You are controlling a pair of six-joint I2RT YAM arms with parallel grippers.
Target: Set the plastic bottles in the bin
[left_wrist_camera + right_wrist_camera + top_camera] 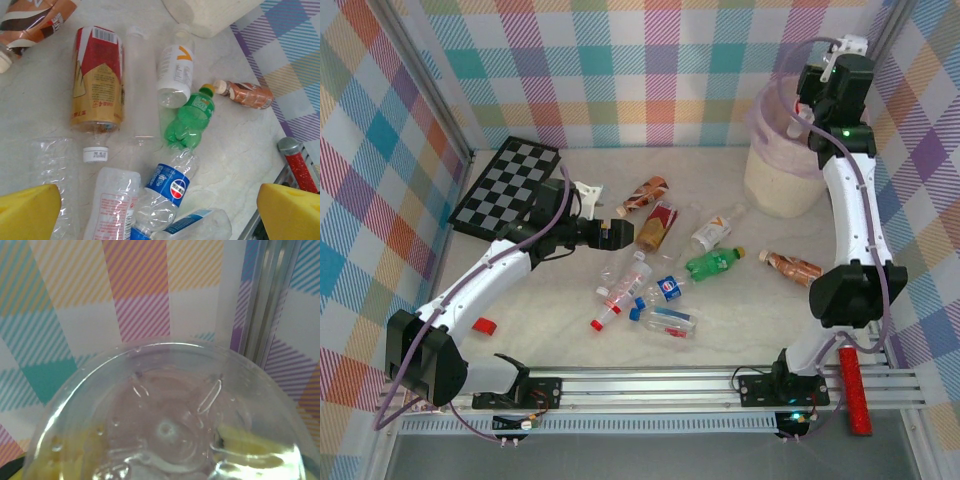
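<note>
Red comes nearest: a stick lies across the rails at the near right edge of the table. Beyond it the bottles lie scattered on their sides at mid-table. A blue-capped bottle and a red-capped bottle are closest. Just past them is a blue-labelled bottle, its base touching the green bottle. A brown bottle lies apart to the right, and a white-labelled bottle sits just behind the green one. The left hand hovers over this cluster beside a gold-and-red bottle. Its yellow fingers are spread wide, with nothing gripped between them. Farther back a second brown bottle lies near a checkerboard at the far left. At the far right stands the bin, right next to the white-labelled bottle on the table. The right arm stretches up to it, and the right hand is clamped on a clear bottle. That bottle's base fills the wrist view against the checked wall. From above, this hand appears raised over the bin's rim.
</note>
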